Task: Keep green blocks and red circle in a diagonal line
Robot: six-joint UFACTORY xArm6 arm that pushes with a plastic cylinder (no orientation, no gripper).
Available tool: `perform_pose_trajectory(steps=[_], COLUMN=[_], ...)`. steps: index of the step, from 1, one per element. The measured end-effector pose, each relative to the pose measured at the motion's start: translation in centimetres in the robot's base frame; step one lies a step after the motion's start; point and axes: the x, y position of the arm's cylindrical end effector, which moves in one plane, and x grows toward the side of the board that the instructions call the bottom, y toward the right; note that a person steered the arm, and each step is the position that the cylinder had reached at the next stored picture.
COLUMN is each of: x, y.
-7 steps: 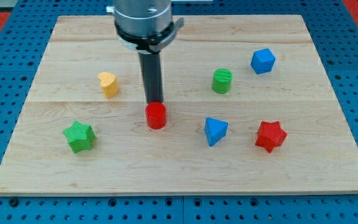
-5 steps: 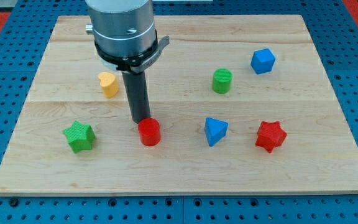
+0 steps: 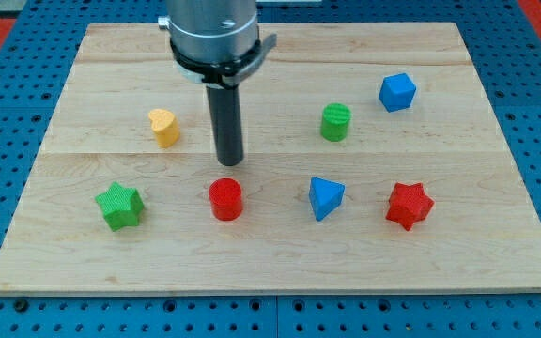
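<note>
Wooden board [image 3: 496,188], my tip [image 3: 229,161] free, just above the red circle [image 3: 225,199].
Next I'd nudge it up-right, between green star [image 3: 120,206] and green cylinder [image 3: 336,122].

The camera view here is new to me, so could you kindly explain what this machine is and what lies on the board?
There is only one view, and where its camera is mounted is not on record. The grey cylinder at the view's top is the end of a robot arm. It has no claw, only a dark rod; my tip pushes blocks across the wooden board and holds nothing. My tip stands just above the red circle, apart from it. Also on the board: a green star, a green cylinder, a yellow block, a blue cube, a blue pointed block and a red star.
</note>
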Motion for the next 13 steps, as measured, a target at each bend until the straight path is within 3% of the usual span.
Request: perform_pose_trajectory(steps=[2,3,4,5,6,8,9,11,12,13], x=[4.2,6.1,6.4,6.1,0.9,-9.1,-8.9,-4.5,-6.4,-2.9], y=[-17.2,-19.5,-10.4,-10.5,-10.0,6.7,13.0,16.1,21.6,17.7])
